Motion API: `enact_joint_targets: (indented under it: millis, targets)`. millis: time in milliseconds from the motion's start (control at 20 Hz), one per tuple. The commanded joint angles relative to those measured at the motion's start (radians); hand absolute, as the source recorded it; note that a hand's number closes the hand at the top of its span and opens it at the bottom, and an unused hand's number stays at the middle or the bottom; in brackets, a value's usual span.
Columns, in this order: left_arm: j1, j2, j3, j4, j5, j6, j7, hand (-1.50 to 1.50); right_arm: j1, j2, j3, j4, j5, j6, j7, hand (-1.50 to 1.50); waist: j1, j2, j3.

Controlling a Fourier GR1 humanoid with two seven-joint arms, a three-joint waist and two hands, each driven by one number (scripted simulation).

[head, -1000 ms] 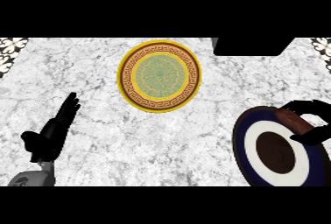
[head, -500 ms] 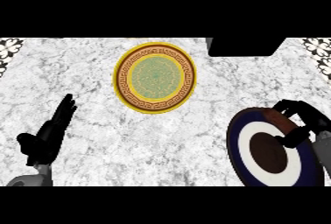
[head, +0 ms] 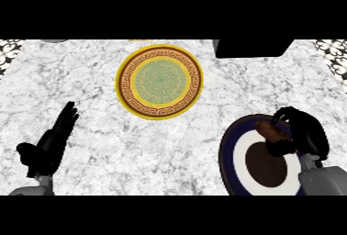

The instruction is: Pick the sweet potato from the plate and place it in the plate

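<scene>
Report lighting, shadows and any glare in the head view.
Head view: flat, even light on the marble counter, no glare, no clear cast shadows; the black right hand blends into the navy plate, partly hiding the sweet potato; the left hand stands out cleanly.

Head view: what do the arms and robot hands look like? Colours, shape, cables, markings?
The left robot hand and right robot hand are both black, with slim fingers and a thumb. Each joins a smooth, rounded forearm: left grey forearm, right grey forearm. No cables, markings or sleeves show.
</scene>
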Motion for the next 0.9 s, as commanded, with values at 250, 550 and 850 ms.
enact_joint_targets:
  millis: [250,550,850]
  targets:
    - [0.008,0.014,0.002,-0.035,0.005,-0.035,0.003,0.00,0.091,0.062,0.165,-0.570,0.246,0.075,0.354,1.50,0.034,0.013,0.009]
    - [-0.024,-0.011,0.000,0.004,-0.016,-0.017,-0.019,0.00,0.030,0.103,0.235,-0.757,0.412,0.096,0.429,1.50,0.041,0.016,0.009]
    - [-0.039,-0.011,0.017,0.058,-0.025,-0.037,-0.042,0.00,-0.220,0.221,0.252,-0.656,0.444,0.245,0.497,1.50,0.051,0.019,0.009]
